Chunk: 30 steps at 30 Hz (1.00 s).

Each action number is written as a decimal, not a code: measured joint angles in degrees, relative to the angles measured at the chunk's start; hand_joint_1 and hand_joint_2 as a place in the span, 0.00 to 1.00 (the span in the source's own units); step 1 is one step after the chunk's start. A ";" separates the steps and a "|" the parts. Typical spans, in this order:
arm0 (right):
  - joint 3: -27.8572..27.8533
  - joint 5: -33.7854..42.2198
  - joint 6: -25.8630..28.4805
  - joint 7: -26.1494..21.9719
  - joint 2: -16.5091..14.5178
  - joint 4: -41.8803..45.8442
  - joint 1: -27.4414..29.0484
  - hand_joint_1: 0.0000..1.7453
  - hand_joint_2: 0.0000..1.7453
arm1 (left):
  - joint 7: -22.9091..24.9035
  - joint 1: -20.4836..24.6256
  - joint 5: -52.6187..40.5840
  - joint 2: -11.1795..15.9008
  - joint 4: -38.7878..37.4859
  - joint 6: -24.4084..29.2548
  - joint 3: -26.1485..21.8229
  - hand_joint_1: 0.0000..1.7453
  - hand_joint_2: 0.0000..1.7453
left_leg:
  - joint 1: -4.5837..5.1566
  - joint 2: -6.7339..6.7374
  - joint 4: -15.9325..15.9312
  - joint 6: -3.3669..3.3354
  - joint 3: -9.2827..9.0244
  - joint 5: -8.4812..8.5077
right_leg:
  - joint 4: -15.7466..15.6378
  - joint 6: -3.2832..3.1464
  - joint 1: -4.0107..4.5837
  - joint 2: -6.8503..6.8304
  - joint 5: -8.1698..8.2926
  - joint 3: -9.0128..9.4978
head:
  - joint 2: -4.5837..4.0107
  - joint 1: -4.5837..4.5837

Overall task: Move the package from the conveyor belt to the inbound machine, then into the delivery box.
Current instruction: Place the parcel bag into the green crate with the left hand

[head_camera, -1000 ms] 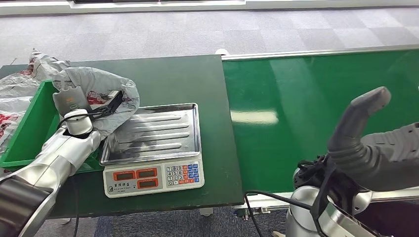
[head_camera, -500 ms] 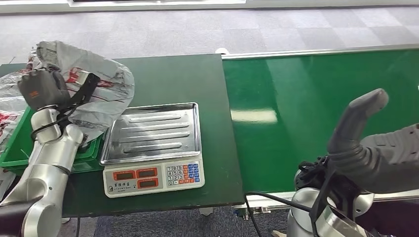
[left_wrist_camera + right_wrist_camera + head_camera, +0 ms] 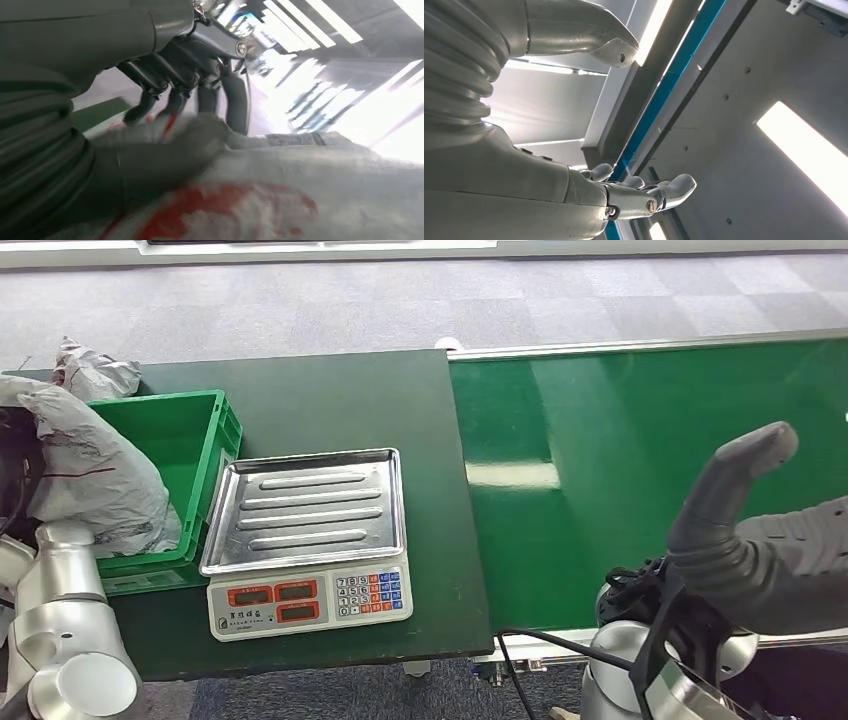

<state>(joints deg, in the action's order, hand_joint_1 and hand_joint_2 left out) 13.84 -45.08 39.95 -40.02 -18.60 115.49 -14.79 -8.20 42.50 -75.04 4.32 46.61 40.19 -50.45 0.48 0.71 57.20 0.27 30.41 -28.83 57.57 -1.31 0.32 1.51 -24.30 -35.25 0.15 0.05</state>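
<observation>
left hand is gripping the package, a grey poly bag with red print; in the left wrist view the thumb is lying along one side and the dark fingers are curling over the top, bag squeezed between them. package is hanging at the far left, over the near left edge of the green delivery box, part inside the rim and part spilling over it, so it's probably being held there to drop in. can't tell if the bag is touching the box floor. left arm is coming up under it, blocking the box's near corner. scale, the inbound machine, is sitting just beside the box with its steel tray bare, so judging weigh step done and only the release is left. another crumpled bag is lying behind the box on the dark table. conveyor belt is running off to the right, bare green. right hand is raised off the belt, palm up toward the ceiling, fingers loosely spread and holding nothing, thumb sticking up, likely parked out of the way.
</observation>
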 joint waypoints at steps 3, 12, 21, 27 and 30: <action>0.13 0.19 -0.03 0.00 0.00 -0.14 -0.04 0.00 1.00 | -15.51 2.73 2.15 -1.36 0.44 0.00 -11.54 0.00 0.00 | 0.00 0.02 0.00 0.00 -0.01 0.00 | 0.00 0.00 -0.01 0.02 0.00 0.00 | 0.00 -0.01; 0.50 0.96 -0.06 0.00 0.00 -2.81 -0.15 0.00 1.00 | -29.23 5.32 30.14 -0.36 -6.62 0.01 -31.28 0.00 0.00 | -0.07 -0.26 0.00 0.03 0.03 0.05 | 0.00 -0.05 0.09 -0.30 -0.03 0.02 | 0.00 -0.01; 0.72 0.15 -0.10 -0.02 0.00 -5.10 0.08 0.00 1.00 | -31.94 6.56 49.76 1.38 -11.53 -8.51 -26.89 0.00 0.00 | -0.07 -0.30 0.01 0.04 0.01 0.07 | 0.00 -0.05 0.09 -0.33 -0.03 0.07 | 0.00 -0.01; 0.77 1.34 -0.10 -0.02 0.01 -5.85 0.23 0.00 1.00 | -31.99 3.08 68.60 -1.44 -3.36 -19.71 -16.50 0.00 0.50 | -0.06 -0.22 0.01 0.04 0.00 0.06 | -0.01 -0.06 0.08 -0.26 -0.04 0.06 | 0.00 -0.01; 0.91 8.58 -0.10 0.54 0.29 -6.46 0.79 0.00 0.75 | -30.73 -2.13 78.18 -4.60 6.42 -25.33 -8.62 0.00 1.00 | -0.06 -0.31 0.01 0.01 0.01 0.04 | -0.03 -0.04 0.08 -0.34 -0.08 0.08 | 0.00 -0.01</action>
<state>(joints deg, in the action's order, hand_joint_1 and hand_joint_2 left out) 14.75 -36.50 39.85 -39.48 -18.31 109.03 -14.00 -38.93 40.37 3.15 -0.28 53.03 14.87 -59.07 0.42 0.41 57.21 0.29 30.42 -28.80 57.54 -1.36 0.40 1.18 -24.38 -35.17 0.15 0.04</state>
